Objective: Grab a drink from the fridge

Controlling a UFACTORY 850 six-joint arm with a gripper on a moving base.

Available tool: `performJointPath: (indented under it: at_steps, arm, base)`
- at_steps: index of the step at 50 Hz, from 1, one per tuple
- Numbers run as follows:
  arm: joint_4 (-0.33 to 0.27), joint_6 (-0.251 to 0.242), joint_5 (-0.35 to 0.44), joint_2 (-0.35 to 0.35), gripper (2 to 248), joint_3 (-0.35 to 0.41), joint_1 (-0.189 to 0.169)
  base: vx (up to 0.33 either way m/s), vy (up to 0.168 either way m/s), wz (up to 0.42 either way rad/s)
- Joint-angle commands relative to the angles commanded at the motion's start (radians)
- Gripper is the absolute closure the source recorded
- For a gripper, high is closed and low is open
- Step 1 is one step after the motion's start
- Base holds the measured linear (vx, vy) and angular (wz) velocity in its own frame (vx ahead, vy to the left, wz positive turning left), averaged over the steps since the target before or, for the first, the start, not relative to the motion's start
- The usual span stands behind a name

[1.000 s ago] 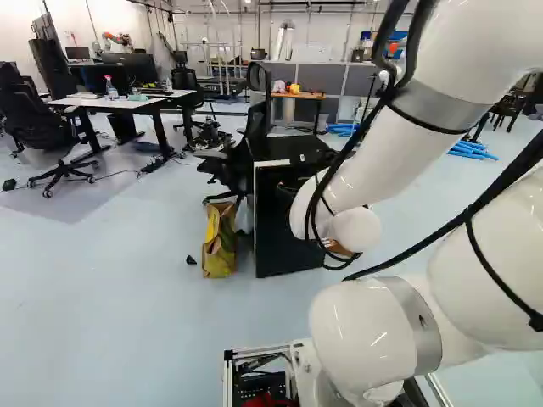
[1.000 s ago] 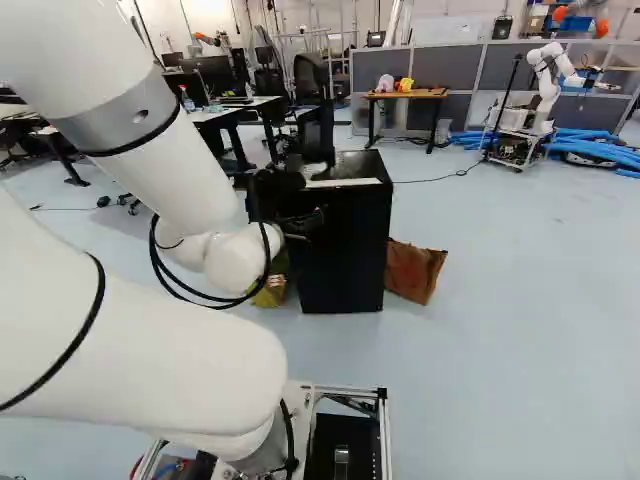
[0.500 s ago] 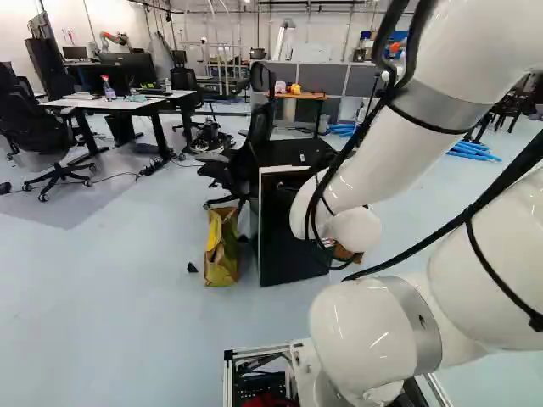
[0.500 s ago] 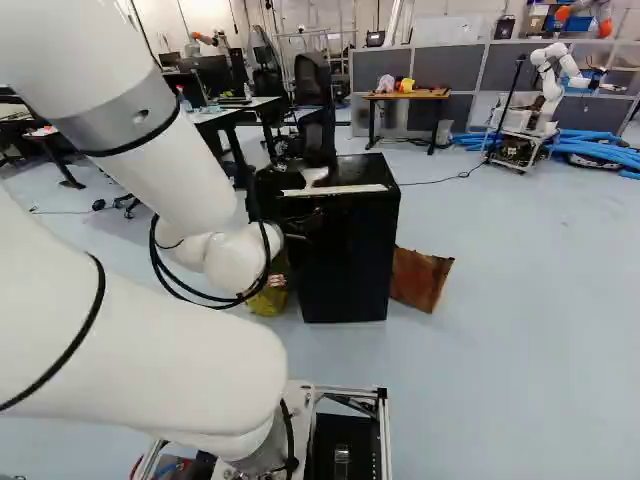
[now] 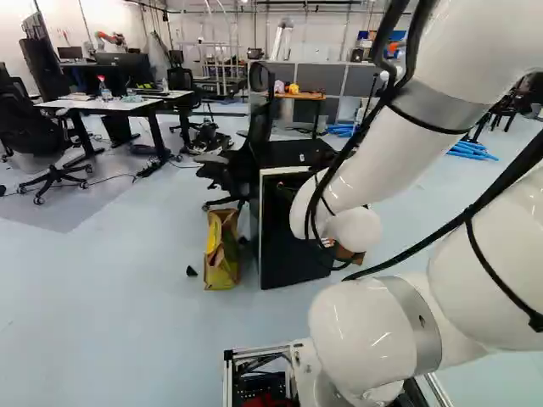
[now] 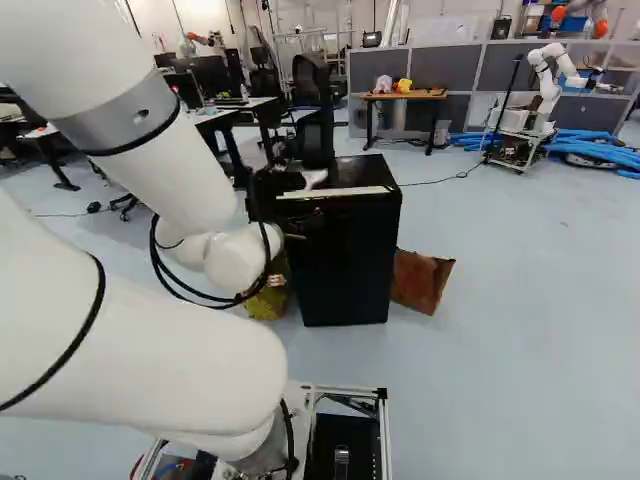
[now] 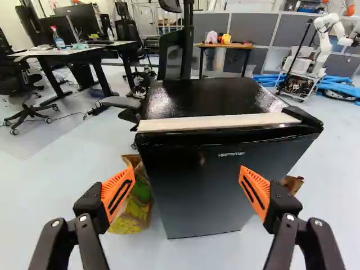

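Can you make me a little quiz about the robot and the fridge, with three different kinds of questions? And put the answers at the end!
1. True or false: the robot's claw is holding a drink.
2. Pick one. What colour is most of the fridge?
a) yellow
b) black
c) pink
3. Fill in the missing word: the spray bottle is standing on a ____.

Key: 1. False, it is open with nothing gripped. 2. b. 3. desk.
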Motion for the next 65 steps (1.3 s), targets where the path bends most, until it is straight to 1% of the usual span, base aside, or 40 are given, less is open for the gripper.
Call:
performJointPath:
  at_steps: [29, 52, 58, 65]
  arm:
    - [0.000, 0.000, 0.000, 0.000, 3, 0.000, 0.000]
    - [0.000, 0.000, 0.000, 0.000, 3, 0.000, 0.000]
    - [0.000, 0.000, 0.000, 0.000, 3, 0.000, 0.006]
    - [0.008, 0.000, 0.000, 0.000, 3, 0.000, 0.021]
  base:
    - [0.000, 0.063, 0.072]
    - [0.000, 0.015, 0.001]
    - [0.000, 0.000, 0.000]
    - [0.000, 0.000, 0.000]
